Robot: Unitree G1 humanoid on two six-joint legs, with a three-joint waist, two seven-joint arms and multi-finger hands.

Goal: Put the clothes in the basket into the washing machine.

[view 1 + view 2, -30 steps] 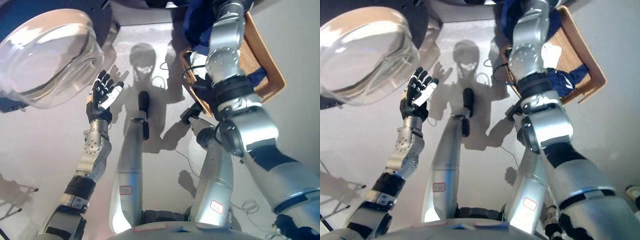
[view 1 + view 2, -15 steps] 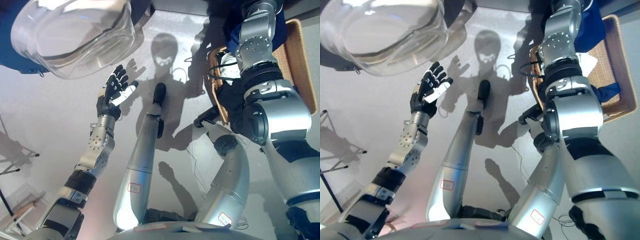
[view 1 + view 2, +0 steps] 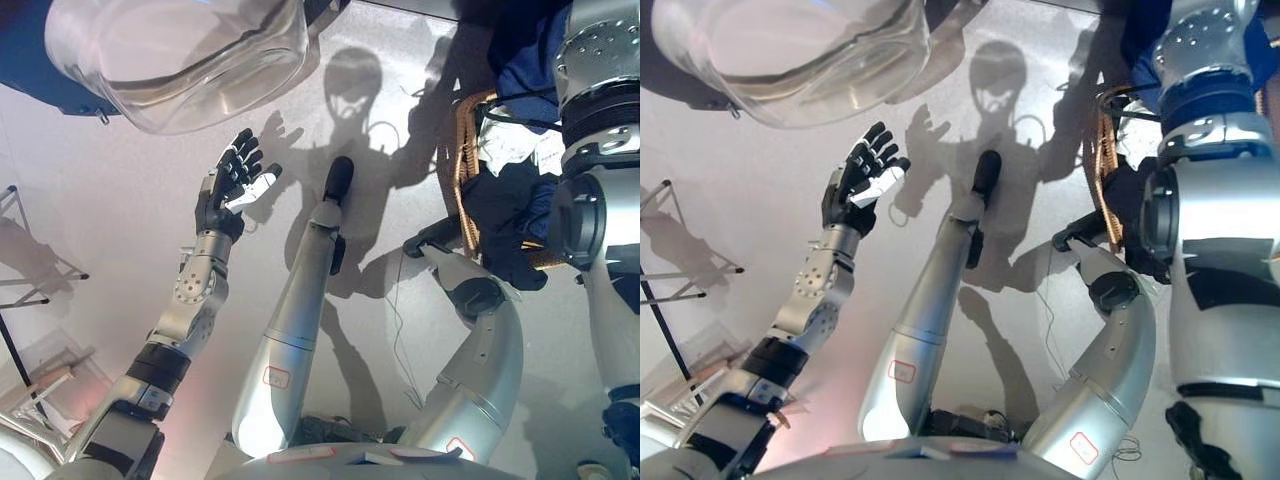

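The washing machine's round glass door (image 3: 180, 50) stands open at the top left. My left hand (image 3: 232, 185) is open, fingers spread, held up just below the door and touching nothing. A wicker basket (image 3: 463, 175) stands on the floor at the right, holding dark navy clothes (image 3: 510, 205), a white cloth (image 3: 515, 150) and a blue cloth (image 3: 530, 60). My right arm (image 3: 1210, 130) rises over the basket and leaves the view at the top right, so its hand is hidden.
Thin black legs of a stand (image 3: 25, 255) show on the grey floor at the left edge. Light wooden pieces (image 3: 40, 385) lie at the lower left.
The whole picture has shifted, so the camera moved. My right arm has moved lower over the basket. My left hand stays open near the glass door.
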